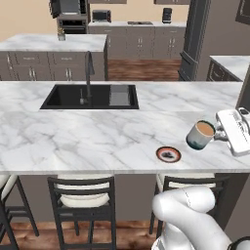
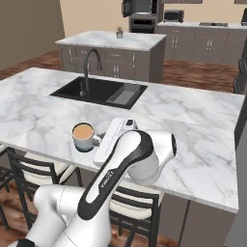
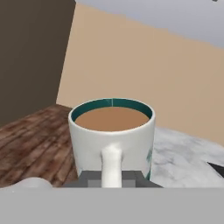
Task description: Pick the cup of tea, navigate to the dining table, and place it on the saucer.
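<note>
The cup of tea (image 1: 200, 135) is a white mug with a teal rim and base band, full of brown liquid. It hangs just over the dining table (image 1: 73, 132), tilted a little. My gripper (image 1: 222, 134) is shut on its handle from the right. The saucer (image 1: 168, 154), with a reddish-brown rim, lies flat on the marble near the front edge, left of and nearer than the cup, apart from it. From the right base the cup (image 2: 83, 136) sits at the end of my gripper (image 2: 99, 141). In the hand view the cup (image 3: 112, 131) is close up, its handle between my gripper (image 3: 112, 178) fingers.
A black sink (image 1: 90, 96) with a tall dark faucet (image 1: 89, 73) is set into the table behind the saucer. Dark slat-backed chairs (image 1: 80, 195) stand under the front edge. A second marble island (image 1: 49, 44) and grey cabinets lie beyond.
</note>
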{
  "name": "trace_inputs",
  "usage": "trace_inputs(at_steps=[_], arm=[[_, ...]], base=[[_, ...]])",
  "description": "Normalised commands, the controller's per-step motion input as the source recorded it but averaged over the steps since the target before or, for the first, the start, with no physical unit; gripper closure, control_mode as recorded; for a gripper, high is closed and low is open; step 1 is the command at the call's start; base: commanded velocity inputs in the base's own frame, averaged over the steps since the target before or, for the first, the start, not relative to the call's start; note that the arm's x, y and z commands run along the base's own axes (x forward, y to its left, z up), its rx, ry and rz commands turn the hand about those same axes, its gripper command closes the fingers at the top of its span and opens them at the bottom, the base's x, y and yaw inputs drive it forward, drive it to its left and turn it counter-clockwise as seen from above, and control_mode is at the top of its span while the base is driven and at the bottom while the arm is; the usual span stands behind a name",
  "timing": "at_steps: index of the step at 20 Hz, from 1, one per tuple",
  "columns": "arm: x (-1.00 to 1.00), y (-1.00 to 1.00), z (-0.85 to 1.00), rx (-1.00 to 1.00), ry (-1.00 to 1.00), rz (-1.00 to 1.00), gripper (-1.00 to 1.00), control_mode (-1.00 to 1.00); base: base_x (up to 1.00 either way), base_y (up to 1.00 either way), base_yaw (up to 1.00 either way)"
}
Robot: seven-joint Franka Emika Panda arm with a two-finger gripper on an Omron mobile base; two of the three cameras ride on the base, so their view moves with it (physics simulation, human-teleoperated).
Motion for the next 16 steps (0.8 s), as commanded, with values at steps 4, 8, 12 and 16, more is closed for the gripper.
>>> trace_inputs(at_steps=[4, 8, 12, 16], arm=[[0.06, 0.0, -0.27, -0.11, -0.01, 0.0, 1.0, -1.0], [0.07, 0.0, -0.24, -0.08, 0.0, 0.0, 1.0, -1.0], [0.25, 0.0, -0.32, -0.09, 0.01, 0.0, 1.0, -1.0], [0.26, 0.0, -0.29, -0.08, 0.01, 0.0, 1.0, -1.0]], base=[[0.0, 0.0, 0.0], [0.0, 0.0, 0.0], [0.0, 0.0, 0.0], [0.0, 0.0, 0.0]])
